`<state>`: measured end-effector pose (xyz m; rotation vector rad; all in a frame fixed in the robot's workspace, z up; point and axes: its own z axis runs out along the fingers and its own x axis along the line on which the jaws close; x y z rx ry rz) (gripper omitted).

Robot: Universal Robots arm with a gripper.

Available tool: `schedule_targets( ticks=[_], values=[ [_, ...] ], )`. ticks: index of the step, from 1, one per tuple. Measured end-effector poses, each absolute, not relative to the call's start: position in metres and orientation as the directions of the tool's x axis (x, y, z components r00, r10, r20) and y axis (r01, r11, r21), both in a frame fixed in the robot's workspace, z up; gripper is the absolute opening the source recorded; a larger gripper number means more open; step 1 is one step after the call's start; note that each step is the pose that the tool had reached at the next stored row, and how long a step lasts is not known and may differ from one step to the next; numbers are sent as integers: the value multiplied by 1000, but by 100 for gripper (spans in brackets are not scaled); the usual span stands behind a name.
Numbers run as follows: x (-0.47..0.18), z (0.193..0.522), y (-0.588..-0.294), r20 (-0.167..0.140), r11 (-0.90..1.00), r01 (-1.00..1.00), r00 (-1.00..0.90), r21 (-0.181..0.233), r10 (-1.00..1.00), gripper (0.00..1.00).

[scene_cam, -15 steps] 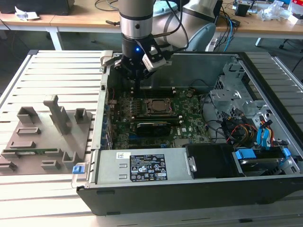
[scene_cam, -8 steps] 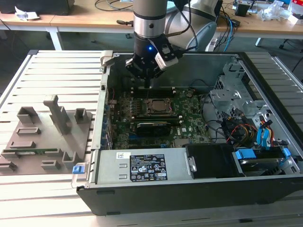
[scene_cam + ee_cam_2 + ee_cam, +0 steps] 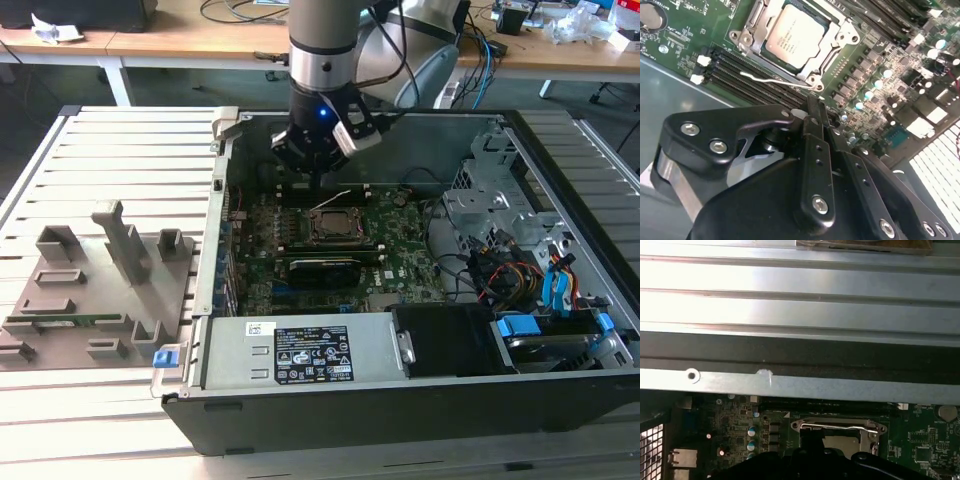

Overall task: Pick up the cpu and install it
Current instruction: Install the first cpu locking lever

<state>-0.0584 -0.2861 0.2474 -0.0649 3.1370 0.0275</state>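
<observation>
Inside the open computer case (image 3: 420,390), your gripper (image 3: 318,178) hangs over the motherboard (image 3: 400,250), just above the far edge of the socket (image 3: 331,226). In the exterior view you see the arm (image 3: 322,45) coming straight down from above, a blue light on its wrist.

The cpu (image 3: 794,36) sits flat in the socket, silvery top up, framed by the metal bracket (image 3: 846,36) in the second wrist view. A thin wire lever (image 3: 775,78) lies along one side of the socket, beside the dark memory slots (image 3: 740,75). In the first wrist view you get the same socket frame (image 3: 837,429) edge-on, with the lever running across it.

Your fingers (image 3: 813,120) are drawn together, tips close with nothing between them, and they stand clear of the chip. Nothing is held.

On the exterior view's left, well apart from the case, the grey plastic tray (image 3: 60,300) rests on the slatted table (image 3: 120,140), its posts and slots standing upright.

Other notes for you:
- Power supply (image 3: 310,350) lies along the near wall of the case.
- Bundled cables (image 3: 500,275) and blue drive clips (image 3: 520,325) sit toward the exterior view's right.
- First wrist view takes in the case's bright wall (image 3: 790,385) and table slats beyond it.
- A wooden bench (image 3: 180,40) with loose cables runs behind.
</observation>
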Motion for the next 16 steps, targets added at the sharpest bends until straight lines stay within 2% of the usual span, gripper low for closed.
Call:
schedule_targets(
  ticks=[16],
  values=[
    [-43,221,-286,4,999,-41,-999,18,-41,11]
  ],
)
